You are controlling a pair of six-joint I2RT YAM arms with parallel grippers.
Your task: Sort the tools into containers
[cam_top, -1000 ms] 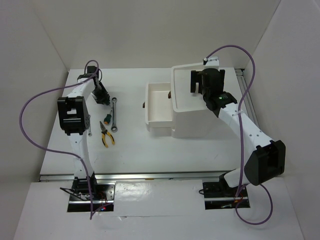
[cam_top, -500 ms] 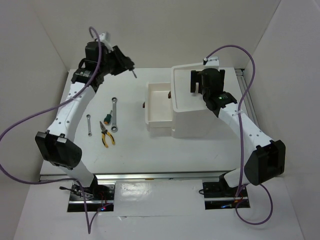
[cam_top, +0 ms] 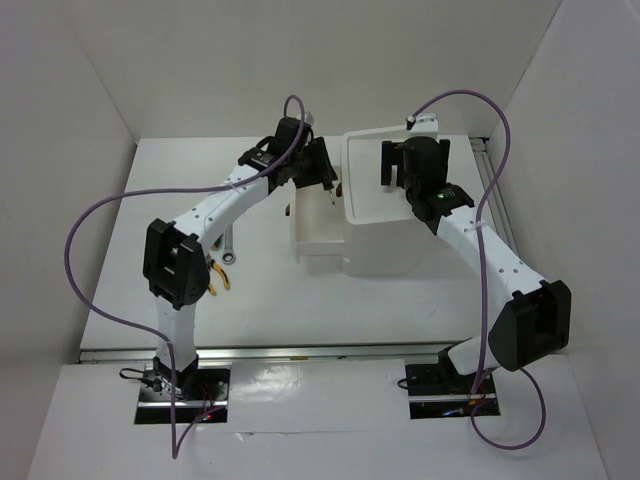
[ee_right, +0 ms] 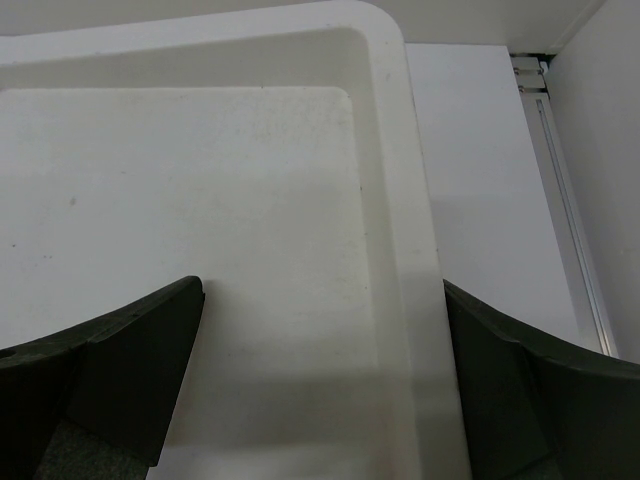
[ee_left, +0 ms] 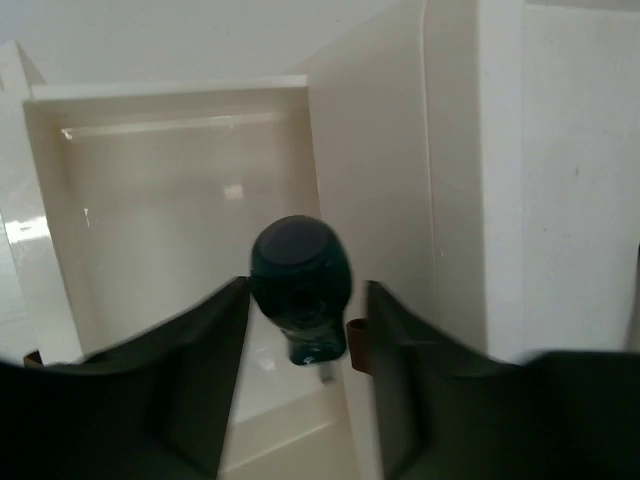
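We are finding the dark blue-green-handled screwdriver point(ee_left: 298, 285) hanging tip-down over the open white plastic drawer point(ee_left: 60, 250), at 9 o'clock of the white box unit point(cam_top: 390, 245). The left fingers point(ee_left: 200, 360) are flanking its handle; clamped or released, we cannot tell. The right fingers point(ee_right: 130, 350) are standing apart. We are judging it light, rigid, slippery-handled; grip mid-handle.

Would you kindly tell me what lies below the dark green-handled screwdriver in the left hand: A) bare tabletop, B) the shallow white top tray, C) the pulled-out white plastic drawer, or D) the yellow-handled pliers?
C: the left wrist view shows the dark green-handled screwdriver, between the left fingers, hanging over the pulled-out white plastic drawer.
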